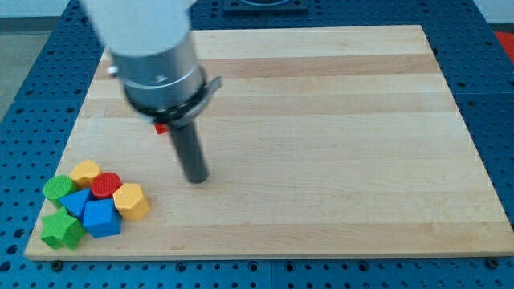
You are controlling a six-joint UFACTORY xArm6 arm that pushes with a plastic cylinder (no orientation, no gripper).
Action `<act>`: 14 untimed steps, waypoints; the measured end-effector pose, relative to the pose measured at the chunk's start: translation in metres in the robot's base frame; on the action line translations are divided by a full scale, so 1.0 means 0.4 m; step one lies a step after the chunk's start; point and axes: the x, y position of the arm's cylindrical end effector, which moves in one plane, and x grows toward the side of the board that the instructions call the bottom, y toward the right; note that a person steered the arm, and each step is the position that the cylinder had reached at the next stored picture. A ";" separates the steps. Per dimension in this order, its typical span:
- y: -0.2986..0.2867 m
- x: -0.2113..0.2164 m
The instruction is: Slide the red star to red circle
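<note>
My tip (195,178) is the lower end of a dark rod near the board's left centre. A small piece of a red block (161,126), likely the red star, shows just left of the rod's upper part, mostly hidden behind the arm's housing. The red circle (105,185) sits in a cluster at the view's bottom left, well left of my tip. The tip touches no block.
The cluster around the red circle holds a yellow block (84,172), a green round block (58,189), a yellow hexagon (132,201), a blue block (76,201), a blue cube (102,217) and a green star (61,230). The wooden board (337,144) lies on a blue perforated table.
</note>
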 end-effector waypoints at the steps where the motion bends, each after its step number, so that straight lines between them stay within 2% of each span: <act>1: 0.027 -0.126; 3: -0.024 -0.377; 6: -0.256 -0.252; 9: -0.254 -0.200; 12: -0.099 -0.177; 14: -0.174 -0.151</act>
